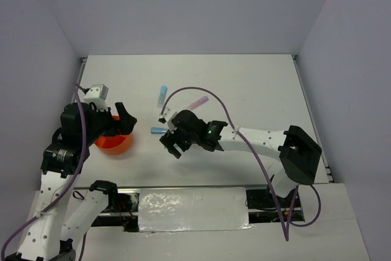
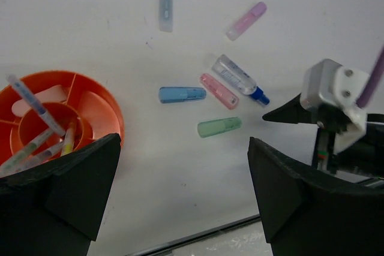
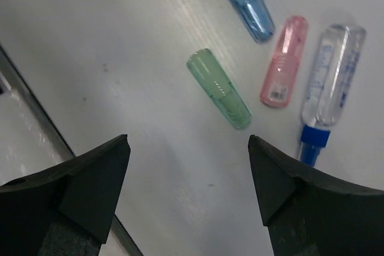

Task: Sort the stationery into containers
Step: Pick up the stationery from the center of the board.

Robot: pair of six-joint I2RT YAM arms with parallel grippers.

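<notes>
left hand (image 2: 183, 169) and right hand (image 3: 189, 175) both spread wide, empty

A robotics test cell in a laboratory: a white bench (image 1: 256, 84) boxed in on three sides by plain pale walls (image 1: 183, 4), with two white robot arms, the left arm (image 1: 46, 212) and the right arm (image 1: 256, 140), bolted at its near edge. A purple cable (image 1: 261, 164) trails along the right arm, and a crinkled silvery sheet (image 1: 192, 209) covers the strip between the bases.

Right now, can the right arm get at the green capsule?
Probably yes: the right gripper hangs open over the green capsule, nothing lies between them, and the pink capsule beside it lies clear of it.
</notes>
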